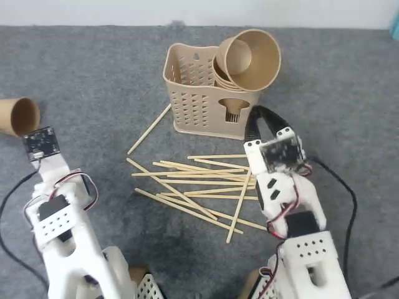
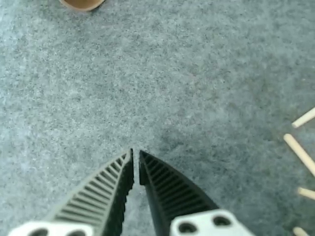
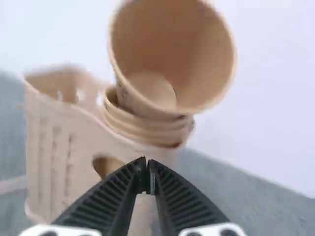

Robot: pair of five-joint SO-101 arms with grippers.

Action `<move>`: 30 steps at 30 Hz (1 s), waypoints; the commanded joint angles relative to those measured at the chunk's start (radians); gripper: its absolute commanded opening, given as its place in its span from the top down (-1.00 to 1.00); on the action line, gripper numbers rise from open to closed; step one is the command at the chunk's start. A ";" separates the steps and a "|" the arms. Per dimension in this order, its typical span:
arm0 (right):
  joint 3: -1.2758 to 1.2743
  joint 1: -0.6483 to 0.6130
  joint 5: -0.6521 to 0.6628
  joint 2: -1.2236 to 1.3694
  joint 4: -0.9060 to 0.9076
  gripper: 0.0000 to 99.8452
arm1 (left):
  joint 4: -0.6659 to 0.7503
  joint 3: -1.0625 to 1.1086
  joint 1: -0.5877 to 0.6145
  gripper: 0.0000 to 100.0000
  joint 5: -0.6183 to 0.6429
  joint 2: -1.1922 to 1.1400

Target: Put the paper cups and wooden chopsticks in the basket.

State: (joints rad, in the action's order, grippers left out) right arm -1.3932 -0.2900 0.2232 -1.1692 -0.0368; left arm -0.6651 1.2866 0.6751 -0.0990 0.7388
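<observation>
In the high view, the basket [image 1: 193,103] stands on the grey carpet [image 1: 93,75] with a stack of cups [image 1: 249,59] nested in it, leaning out over its right end. One loose cup [image 1: 19,115] lies on its side well to the basket's left. The chopsticks [image 1: 199,187] lie scattered just in front of the basket.

In the left wrist view, the left gripper [image 2: 136,153] hangs over bare carpet between the loose cup and the chopstick pile. Its jaws are nearly together and hold nothing.

In the right wrist view, the right gripper [image 3: 146,162] sits close to the basket's front below the stack, its tips pressed together and empty.

The step in hand looks like fetching the last cup. For that, the left jaws must spread and travel farther from the basket to straddle its rim.
</observation>
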 commanded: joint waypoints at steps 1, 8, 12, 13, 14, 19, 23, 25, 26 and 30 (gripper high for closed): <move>-0.023 -0.008 -0.141 -0.031 -0.232 0.98 | 0.025 -0.002 -0.008 0.95 -0.011 0.023; -0.012 -0.008 -0.221 -0.030 -0.314 0.98 | 0.025 -0.002 -0.008 0.95 -0.011 0.023; 0.012 -0.008 -0.233 -0.030 -0.306 0.98 | 0.025 -0.002 -0.008 0.95 -0.011 0.023; 0.012 -0.008 -0.233 -0.030 -0.305 0.98 | 0.025 -0.002 -0.008 0.95 -0.011 0.023; 0.011 -0.008 -0.233 -0.030 -0.303 0.98 | 0.025 -0.002 -0.008 0.95 -0.011 0.023; 0.021 -0.008 -0.250 -0.031 -0.120 0.98 | 0.025 -0.002 -0.008 0.95 -0.011 0.023; 0.028 -0.007 -0.287 -0.031 -0.054 0.98 | 0.025 -0.002 -0.008 0.95 -0.011 0.023; 0.028 -0.007 -0.290 -0.031 -0.056 0.98 | 0.026 -0.002 -0.008 0.95 -0.011 0.023; 0.028 -0.007 -0.290 -0.030 -0.058 0.98 | 0.026 -0.002 -0.008 0.95 -0.011 0.023; 0.068 -0.004 -0.290 -0.004 -0.058 0.98 | 0.026 -0.002 -0.008 0.95 -0.011 0.023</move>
State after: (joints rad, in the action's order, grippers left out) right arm -1.4162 -0.2946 -0.0529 -1.1722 -0.0951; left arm -0.6651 1.2866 0.6751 -0.1005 0.7388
